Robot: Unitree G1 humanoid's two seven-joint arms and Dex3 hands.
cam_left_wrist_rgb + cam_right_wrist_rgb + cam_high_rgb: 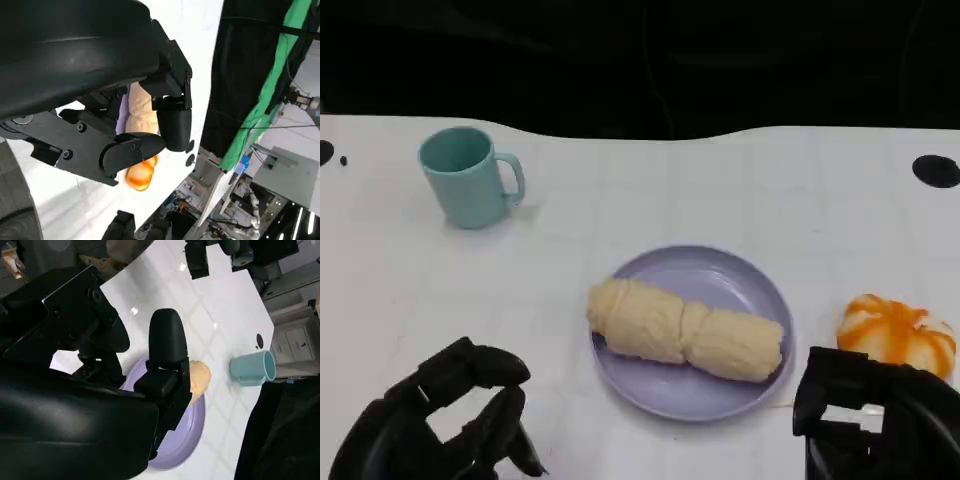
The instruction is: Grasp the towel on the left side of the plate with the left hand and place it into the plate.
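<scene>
The rolled cream towel [685, 330] lies across the lilac plate [720, 275], its left end reaching just over the rim. My left hand [440, 415] hovers above the table at the lower left, well clear of the plate, with curved fingers nearly closed and nothing in them. My right hand [875, 415] is at the lower right, beside the plate's right rim, and holds nothing. The left wrist view has the towel [140, 107] showing beyond the fingers of my left hand [100, 100]. In the right wrist view the towel [199, 377] and plate [185, 440] lie past my right hand [100, 390].
A teal mug [470, 178] stands at the back left, its handle pointing right. An orange-and-white pumpkin-like object [898, 333] sits right of the plate, just above my right hand. The table's far edge borders a dark backdrop.
</scene>
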